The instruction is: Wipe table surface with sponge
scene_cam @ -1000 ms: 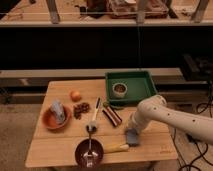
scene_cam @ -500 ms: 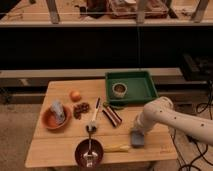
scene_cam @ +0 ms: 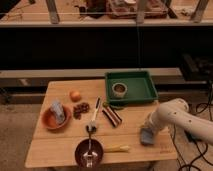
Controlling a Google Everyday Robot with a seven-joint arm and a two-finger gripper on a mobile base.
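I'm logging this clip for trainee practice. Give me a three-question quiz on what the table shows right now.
1. True or false: the gripper holds the sponge down on the table surface near its right edge.
2. What sits inside the green tray? A) tape roll B) orange C) spoon
3. Fill in: the spoon lies in the dark ____ at the front edge.

Key: 1 true; 2 A; 3 bowl.

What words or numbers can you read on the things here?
None can be read.
Tape roll in the green tray: no lettering shows.
Dark bar on the table: any marks are too blurred to read.
Sponge under the gripper near the table's right edge: plain, no text.
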